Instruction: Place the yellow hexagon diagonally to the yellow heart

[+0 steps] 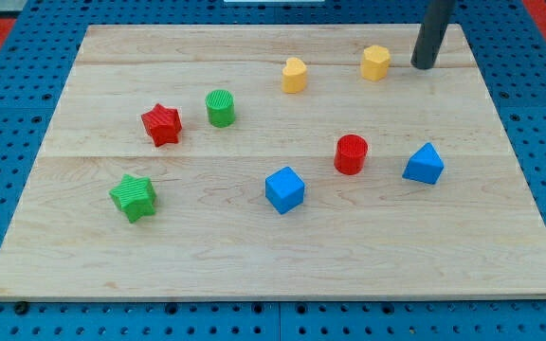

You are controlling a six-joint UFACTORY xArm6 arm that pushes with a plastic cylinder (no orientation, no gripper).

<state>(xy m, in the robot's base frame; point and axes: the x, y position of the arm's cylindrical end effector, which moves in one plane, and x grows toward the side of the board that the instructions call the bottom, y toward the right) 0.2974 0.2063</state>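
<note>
The yellow hexagon point(376, 62) sits near the view's top right of the wooden board point(273, 265). The yellow heart point(295, 75) sits to its left and slightly lower, with a gap of about two block widths between them. My tip point(424, 66) rests on the board just to the right of the yellow hexagon, a small gap apart, not touching it. The dark rod rises from it out of the view's top.
A red star point(162, 124) and a green cylinder point(220, 108) sit at the left centre. A green star point(134, 197) sits at the lower left. A blue cube point(284, 189), a red cylinder point(351, 154) and a blue prism-like block point(424, 165) sit at the centre right.
</note>
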